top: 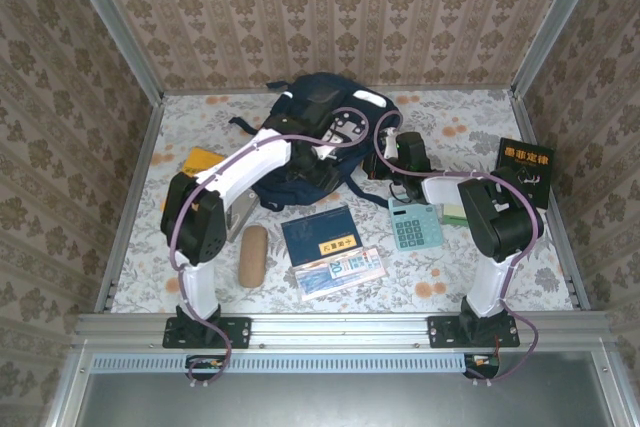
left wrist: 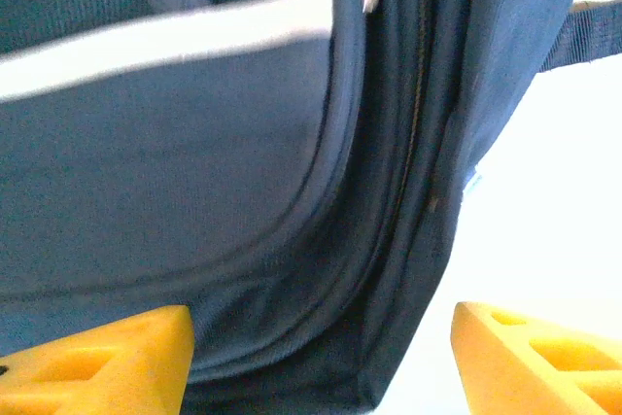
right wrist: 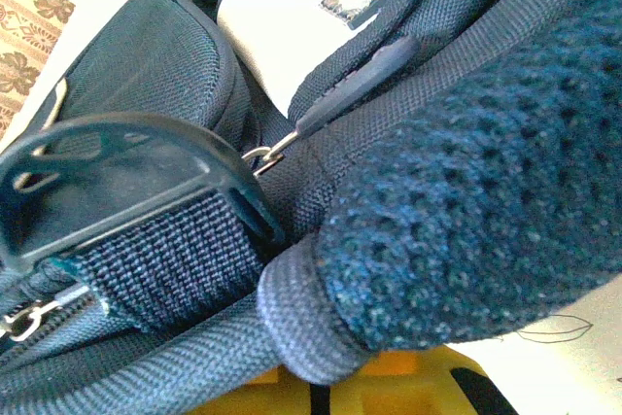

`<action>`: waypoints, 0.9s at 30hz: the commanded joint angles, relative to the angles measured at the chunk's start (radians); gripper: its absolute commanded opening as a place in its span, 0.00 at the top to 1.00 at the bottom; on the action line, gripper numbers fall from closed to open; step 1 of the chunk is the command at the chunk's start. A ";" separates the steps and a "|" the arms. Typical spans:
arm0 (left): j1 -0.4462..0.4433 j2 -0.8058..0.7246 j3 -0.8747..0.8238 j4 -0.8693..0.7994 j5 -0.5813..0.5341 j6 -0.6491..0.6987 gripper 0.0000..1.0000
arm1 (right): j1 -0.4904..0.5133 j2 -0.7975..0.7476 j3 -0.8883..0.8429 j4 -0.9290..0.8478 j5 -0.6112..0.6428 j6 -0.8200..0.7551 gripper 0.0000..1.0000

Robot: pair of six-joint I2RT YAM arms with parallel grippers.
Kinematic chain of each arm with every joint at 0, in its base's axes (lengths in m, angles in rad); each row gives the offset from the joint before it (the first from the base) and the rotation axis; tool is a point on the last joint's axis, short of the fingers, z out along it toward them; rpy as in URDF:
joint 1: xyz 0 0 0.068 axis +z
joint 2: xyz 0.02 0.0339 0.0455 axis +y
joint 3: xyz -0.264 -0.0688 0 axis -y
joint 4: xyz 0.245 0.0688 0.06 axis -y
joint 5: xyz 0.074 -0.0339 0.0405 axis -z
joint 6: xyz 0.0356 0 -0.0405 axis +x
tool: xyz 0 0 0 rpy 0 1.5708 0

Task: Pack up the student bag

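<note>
The student bag [top: 318,107], a dark navy backpack, lies at the back middle of the table. My left gripper [top: 322,157] is over its front face. In the left wrist view the left gripper [left wrist: 321,366] stands open, its yellow fingertips [left wrist: 107,362] wide apart, with the bag's navy fabric [left wrist: 194,191] and white stripe [left wrist: 165,41] close in front of them. My right gripper [top: 390,167] is at the bag's right side. In the right wrist view the right gripper [right wrist: 350,391] is shut on the piped edge of a padded strap [right wrist: 486,191]; a zip pull [right wrist: 355,85] and a plastic buckle [right wrist: 126,172] sit close by.
In front of the bag lie a blue notebook [top: 320,234], a clear packet [top: 340,269], a tan case [top: 252,254] and a teal calculator [top: 415,224]. A yellow item [top: 203,160] lies at the left and a black book [top: 525,169] at the right.
</note>
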 commanded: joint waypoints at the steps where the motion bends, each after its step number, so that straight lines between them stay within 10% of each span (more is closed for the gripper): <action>1: 0.005 -0.026 -0.036 0.020 0.070 0.042 0.29 | -0.010 -0.001 0.038 0.036 -0.025 -0.014 1.00; 9: -0.048 0.019 -0.056 0.075 0.013 0.093 0.45 | -0.010 0.006 0.046 0.027 -0.038 -0.010 1.00; 13: -0.090 0.066 -0.041 0.088 -0.134 0.095 1.00 | -0.010 0.000 0.042 0.026 -0.043 -0.011 1.00; 27: -0.036 0.085 0.139 0.219 -0.025 -0.051 1.00 | 0.037 -0.085 -0.060 0.003 -0.020 -0.046 1.00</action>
